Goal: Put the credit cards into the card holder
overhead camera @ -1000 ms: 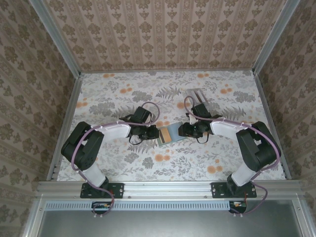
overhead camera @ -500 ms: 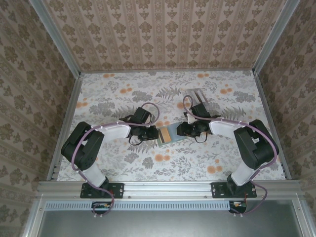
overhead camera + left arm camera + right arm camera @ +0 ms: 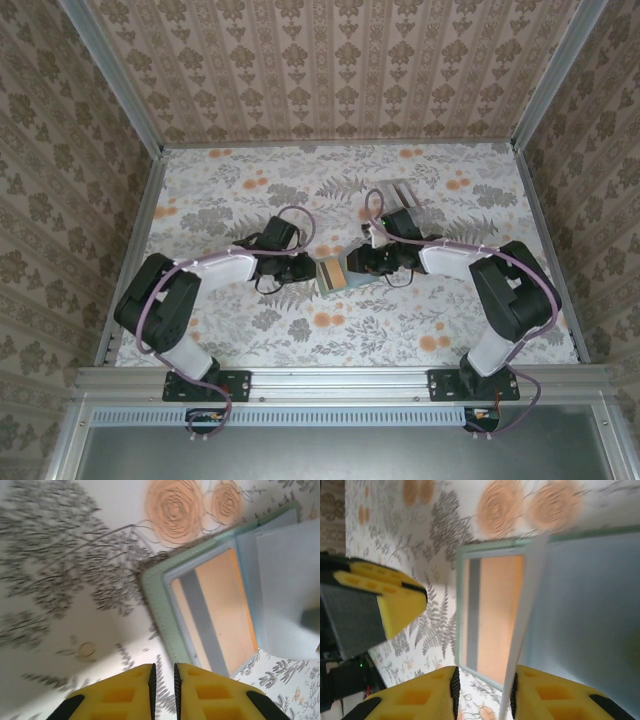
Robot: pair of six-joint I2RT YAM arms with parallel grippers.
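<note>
**Grippers drawn closer about the open wallet**

Moved since a second ago: left arm only slightly; right gripper [image 3: 484, 695] edged left over the wallet [image 3: 150, 587]; bluish card [image 3: 285, 580] tipped up more steeply.

Location. Wallet lies open on the flowered table [image 3: 230, 200], mid-table, between the two grippers. Left gripper [image 3: 163, 682] sits just left of it, apart from it.

Hands. Left fingers pressed nearly together, nothing between them. Right fingers stand part-way apart; the bluish card's edge lies in the gap, against one finger. Whether it is truly gripped cannot be told.

Count.
- Wallet: one.
- Cards seen: two. One orange card [image 3: 225, 610] with a grey stripe, flat in the wallet's left pocket; one bluish, on edge over the right half.
- Clear stand [image 3: 395, 192]: one, far right of the wallet.

Handling, by judgement. Cards: light, stiff, smooth, likely to slip; best pinched flat across the faces near a short edge, leaving the leading edge free for the pocket. Wallet: soft and light, liable to slide, so it wants pinning at its left rim.
</note>
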